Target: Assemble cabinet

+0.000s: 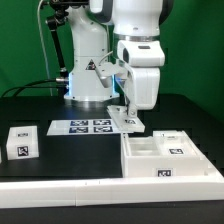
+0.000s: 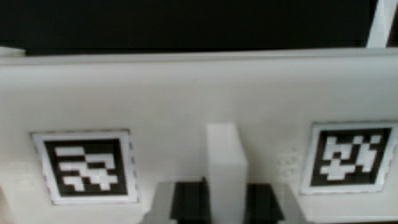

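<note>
My gripper [image 1: 130, 108] hangs near the middle of the table, just to the exterior view's right of the marker board [image 1: 88, 126]. It is shut on a white tagged cabinet panel [image 1: 129, 121], low over the table. In the wrist view the panel [image 2: 196, 95] fills the picture with two tags. Its raised middle ridge [image 2: 228, 155] sits between my dark fingers [image 2: 185, 205], and my gripper [image 2: 228, 203] is closed on it. The open cabinet box [image 1: 165, 158] lies at the exterior view's right. A small tagged white block [image 1: 22, 143] lies at the left.
The white robot base [image 1: 88, 75] with its warning sticker stands behind the marker board. A low white wall [image 1: 90, 190] runs along the front edge of the black table. Cables hang at the back left.
</note>
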